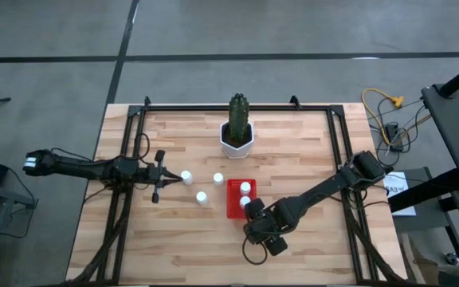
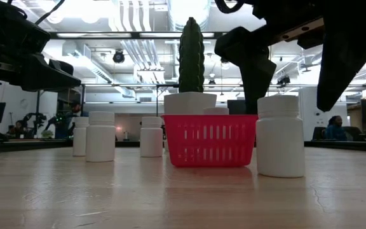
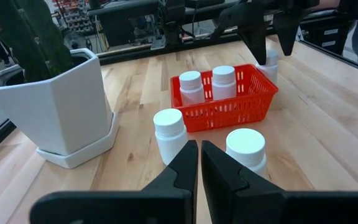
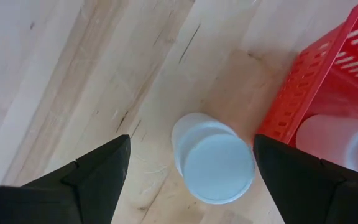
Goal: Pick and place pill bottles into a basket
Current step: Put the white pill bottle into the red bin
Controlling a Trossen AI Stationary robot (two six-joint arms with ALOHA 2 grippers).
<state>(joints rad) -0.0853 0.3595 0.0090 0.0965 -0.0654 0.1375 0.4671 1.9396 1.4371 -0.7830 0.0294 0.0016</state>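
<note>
Right gripper (image 1: 251,214) hangs at the near end of the red basket (image 1: 234,209) in the high view, its jaws spread wide and gripping nothing, with a white bottle (image 1: 246,204) showing just beside the basket under it. Left gripper (image 1: 172,180) lies low over the pale planked wooden table (image 1: 309,151), its jaws pressed together and empty, the tip beside one of three loose bottles (image 1: 186,176); the others (image 1: 218,178) (image 1: 202,197) stand between it and the basket. Two smooth caps show inside the basket. A ribbed green cactus (image 1: 238,114) rises from an angular white pot (image 1: 237,142) beyond the basket.

From table height, the basket (image 2: 210,140) shows as a slotted plastic lattice, rectangular and open-topped. A squat matte cylinder of a bottle (image 2: 280,135) stands upright beside it, between the right gripper's two dark fingers (image 2: 256,67), which hang above and apart from it. Three more bottles (image 2: 100,136) (image 2: 151,137) (image 2: 80,135) stand upright on the other side.

In the left wrist view, the closed fingers (image 3: 185,171) meet in a narrow seam. Two bottles (image 3: 170,134) (image 3: 246,149) stand just ahead, two more (image 3: 191,87) (image 3: 224,82) upright inside the basket (image 3: 229,112), beside the faceted pot (image 3: 55,102).

In the right wrist view, the dark wedge-shaped fingers (image 4: 92,177) flank a round flat cap (image 4: 216,168) seen from above, not touching it; the basket's wall (image 4: 303,93) stands close beside it, holding a blurred bottle (image 4: 340,140).
</note>
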